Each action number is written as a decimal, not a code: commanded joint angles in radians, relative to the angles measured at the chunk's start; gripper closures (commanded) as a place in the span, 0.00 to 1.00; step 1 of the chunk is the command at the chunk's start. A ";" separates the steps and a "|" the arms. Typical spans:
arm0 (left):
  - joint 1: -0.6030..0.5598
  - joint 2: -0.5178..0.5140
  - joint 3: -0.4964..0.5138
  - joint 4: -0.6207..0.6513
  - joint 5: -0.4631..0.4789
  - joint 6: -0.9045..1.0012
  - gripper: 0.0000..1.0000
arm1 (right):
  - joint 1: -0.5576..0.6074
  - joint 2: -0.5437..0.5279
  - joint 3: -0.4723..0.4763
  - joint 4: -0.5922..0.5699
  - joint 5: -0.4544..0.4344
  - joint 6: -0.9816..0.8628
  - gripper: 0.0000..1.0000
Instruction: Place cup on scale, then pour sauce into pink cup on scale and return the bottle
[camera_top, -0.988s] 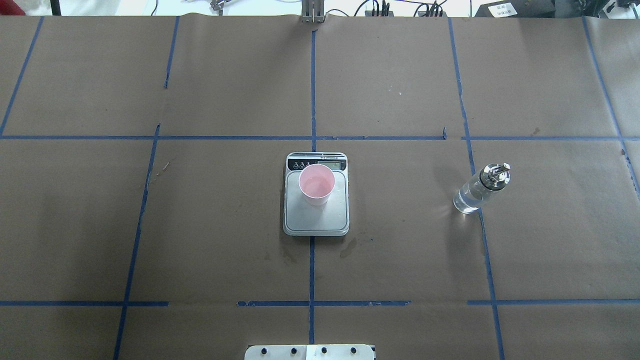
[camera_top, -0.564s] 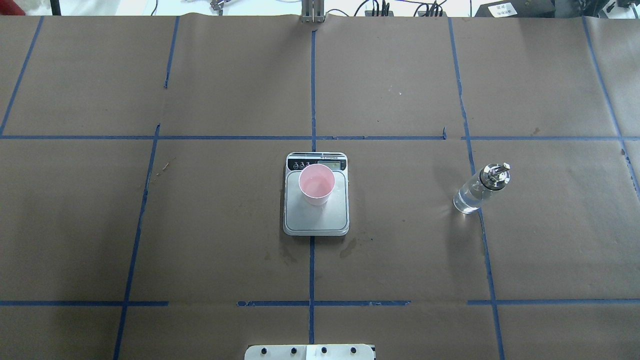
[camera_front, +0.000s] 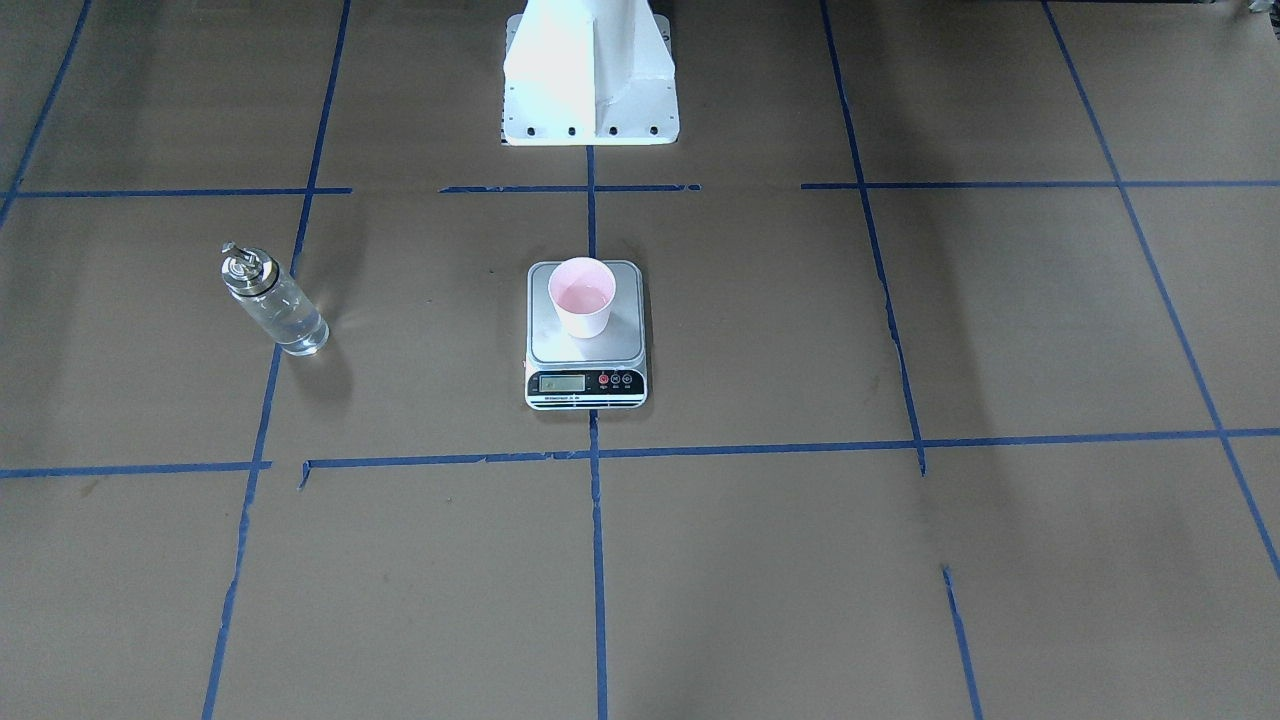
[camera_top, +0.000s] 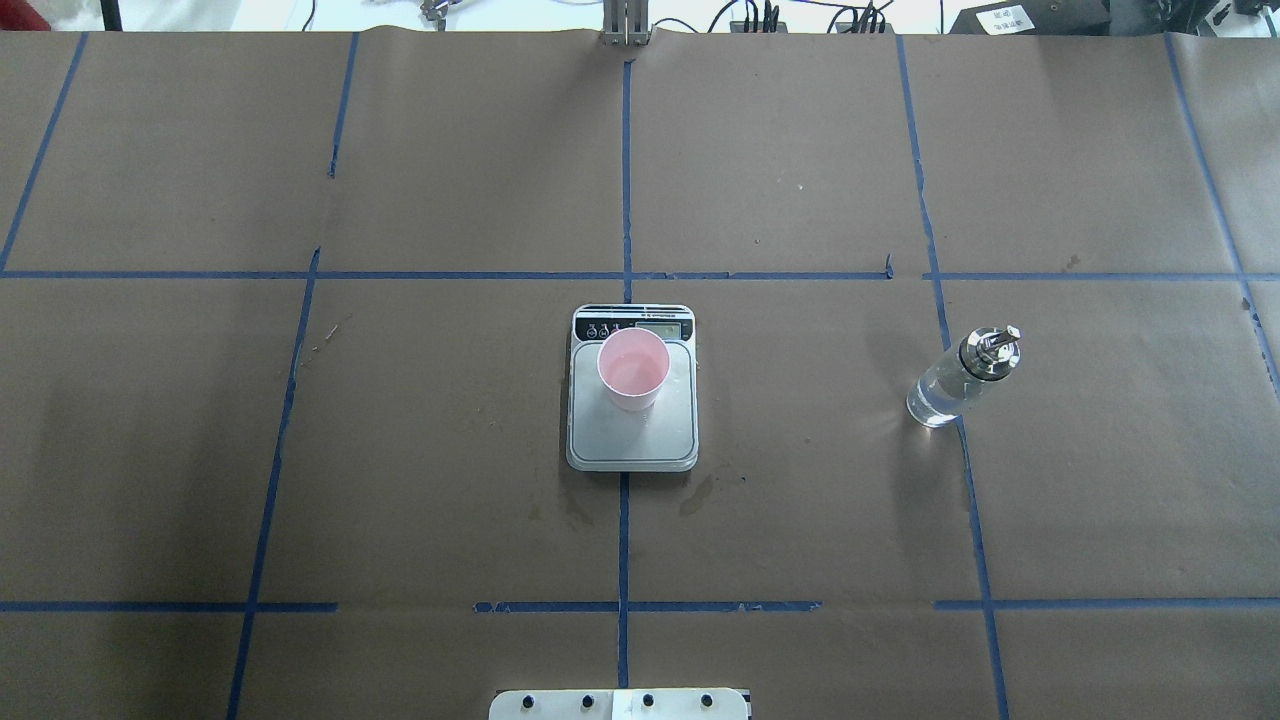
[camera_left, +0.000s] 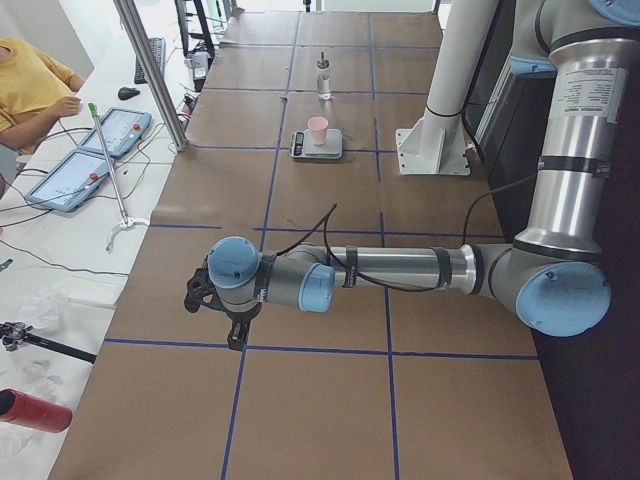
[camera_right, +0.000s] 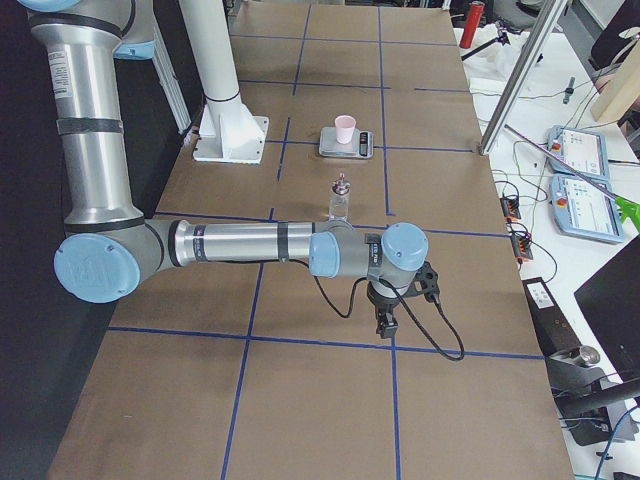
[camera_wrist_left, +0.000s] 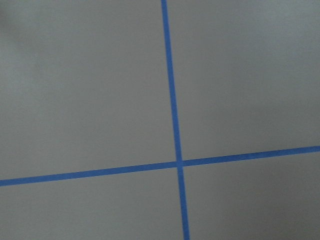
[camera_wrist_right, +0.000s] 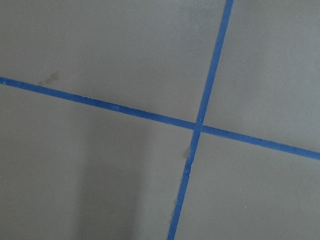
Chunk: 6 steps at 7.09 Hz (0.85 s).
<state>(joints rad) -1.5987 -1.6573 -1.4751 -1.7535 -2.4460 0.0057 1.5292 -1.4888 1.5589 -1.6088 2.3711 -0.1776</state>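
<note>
The pink cup (camera_top: 633, 370) stands upright on the far half of the scale (camera_top: 640, 440), with clear liquid in it; it also shows in the front view (camera_front: 583, 297). The glass bottle (camera_top: 950, 385) with its silver spout stands upright on the table, well right of the scale, with clear sauce in it. Neither gripper shows in the overhead or front views. The left gripper (camera_left: 237, 335) and the right gripper (camera_right: 385, 322) hang over bare table at opposite ends, far from the objects. Both are open. Both wrist views show only brown paper and blue tape.
The robot's white pedestal (camera_front: 588, 70) stands on the near side of the scale. Brown paper with blue tape lines (camera_top: 625, 180) covers the table. An operator (camera_left: 30, 80), tablets (camera_left: 95, 150) and an aluminium post (camera_left: 150, 70) lie beyond the far edge. Wet stains (camera_top: 700, 492) mark the paper near the scale.
</note>
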 joint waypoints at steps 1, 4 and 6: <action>0.000 0.004 0.001 -0.012 0.011 -0.003 0.00 | 0.006 -0.008 0.068 0.013 -0.003 0.007 0.00; 0.011 -0.021 -0.062 0.182 0.128 0.079 0.00 | 0.005 -0.027 0.063 0.013 -0.003 0.006 0.00; 0.011 -0.030 -0.089 0.282 0.114 0.178 0.00 | 0.005 -0.045 0.061 0.013 0.000 0.007 0.00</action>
<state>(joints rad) -1.5880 -1.6792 -1.5437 -1.5523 -2.3289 0.1361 1.5341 -1.5197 1.6209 -1.5954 2.3685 -0.1719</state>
